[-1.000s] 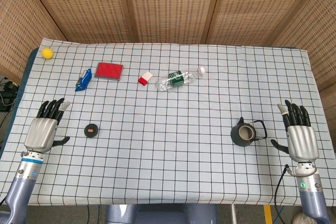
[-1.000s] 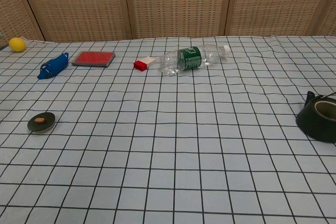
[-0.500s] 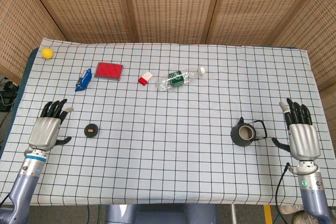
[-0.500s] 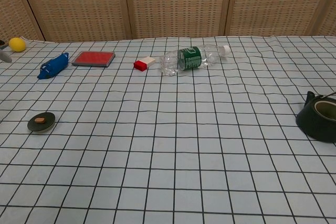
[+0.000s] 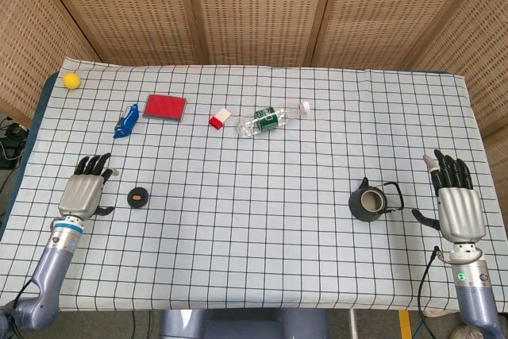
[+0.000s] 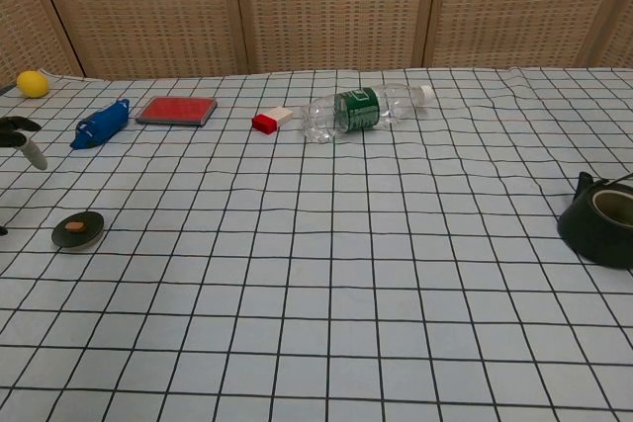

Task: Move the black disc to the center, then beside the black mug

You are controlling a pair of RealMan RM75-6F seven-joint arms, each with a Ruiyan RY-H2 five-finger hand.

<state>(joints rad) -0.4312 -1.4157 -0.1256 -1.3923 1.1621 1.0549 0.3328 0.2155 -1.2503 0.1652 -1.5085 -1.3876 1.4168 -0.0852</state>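
The black disc (image 5: 139,196) (image 6: 78,229), with a brown spot on top, lies on the checked cloth at the left. My left hand (image 5: 86,189) hovers just left of it, fingers spread and holding nothing; only its fingertips (image 6: 22,135) show at the chest view's left edge. The black mug (image 5: 370,202) (image 6: 599,221) stands at the right with its handle toward my right hand (image 5: 456,200), which is open and apart from the mug.
Along the far side lie a yellow ball (image 5: 71,79), a blue packet (image 5: 125,121), a red flat box (image 5: 165,106), a small red-and-white block (image 5: 220,117) and a clear bottle (image 5: 272,118) on its side.
My left hand has moved down and a little right, closer to the black disc. The right hand has barely shifted. Disc and mug have not moved.
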